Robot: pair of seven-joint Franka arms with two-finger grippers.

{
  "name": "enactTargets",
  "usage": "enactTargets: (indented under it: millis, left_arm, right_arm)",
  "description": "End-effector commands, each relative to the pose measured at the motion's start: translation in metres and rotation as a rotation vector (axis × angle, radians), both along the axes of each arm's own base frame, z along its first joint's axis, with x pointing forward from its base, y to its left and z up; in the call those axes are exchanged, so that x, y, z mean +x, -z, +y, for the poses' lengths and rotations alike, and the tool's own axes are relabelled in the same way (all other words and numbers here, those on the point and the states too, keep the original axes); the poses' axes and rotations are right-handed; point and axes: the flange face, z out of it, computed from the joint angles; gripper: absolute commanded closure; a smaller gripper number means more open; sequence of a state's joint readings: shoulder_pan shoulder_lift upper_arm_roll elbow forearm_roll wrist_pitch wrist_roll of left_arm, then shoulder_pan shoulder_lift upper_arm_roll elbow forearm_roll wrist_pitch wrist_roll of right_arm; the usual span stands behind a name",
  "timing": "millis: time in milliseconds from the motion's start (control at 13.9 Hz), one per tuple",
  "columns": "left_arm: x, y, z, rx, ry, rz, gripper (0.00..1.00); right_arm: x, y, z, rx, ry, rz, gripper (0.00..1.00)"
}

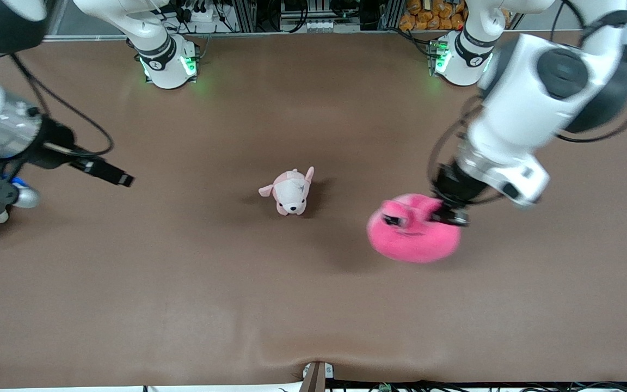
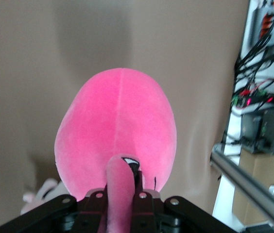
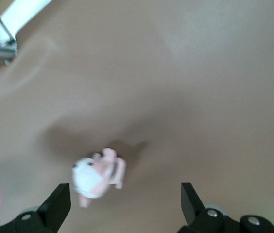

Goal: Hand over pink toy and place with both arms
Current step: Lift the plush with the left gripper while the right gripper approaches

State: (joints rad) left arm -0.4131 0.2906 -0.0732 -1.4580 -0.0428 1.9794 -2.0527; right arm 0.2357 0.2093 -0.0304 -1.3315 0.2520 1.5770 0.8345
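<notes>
- Two arms share the work; only the left arm is engaged, and the handover has not yet been made.
- Nearest the front camera: the pink toy (image 1: pixel 414 228), lifted clear of the table (image 1: pixel 183 305) toward the left arm's end; its shadow falls on the cloth beside it.
- Left tool (image 1: pixel 451 213): fingers pressed onto a protruding fold of the pink toy; the left wrist view shows the pink toy (image 2: pixel 117 131) hanging below the clamped fingers (image 2: pixel 142 199).
- Pale puppy plush (image 1: pixel 290 191): stands on the table near its middle, farther from the front camera than the pink toy; untouched and not part of the task.
- Right tool (image 1: pixel 108 172): moves through the air over the right arm's end of the table; its fingers (image 3: pixel 54 206) stand spread in the right wrist view and hold nothing.
- Judged progress: pickup done; transfer to the right tool and final placement both remain; the tools are well apart, so both arms likely must close toward the middle.
</notes>
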Motion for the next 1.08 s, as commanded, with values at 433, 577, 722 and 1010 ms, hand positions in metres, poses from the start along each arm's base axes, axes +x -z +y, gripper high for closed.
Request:
enactTargets:
  millis: [433,577,722,1010]
  left_arm:
    - [-0.05,-0.028,-0.145,-0.099,-0.106,-0.082,1.0]
    - [-0.064,-0.024,-0.165,-0.108,-0.094,-0.081,1.0]
    - [-0.073,-0.02,-0.18,-0.104,-0.1,-0.1,1.0]
    - [-0.092,-0.021,-0.203,-0.113,-0.075,-0.129,1.0]
  right_arm:
    - [0.004,0.019,0.102,0.26,0.692,0.346,0.0]
    - [0.004,0.028,0.129,0.265,0.786,0.371,0.0]
    - [-0.002,0.039,0.164,0.26,0.767,0.35,0.0]
    - [-0.019,0.057,0.198,0.132,0.73,0.262,0.03]
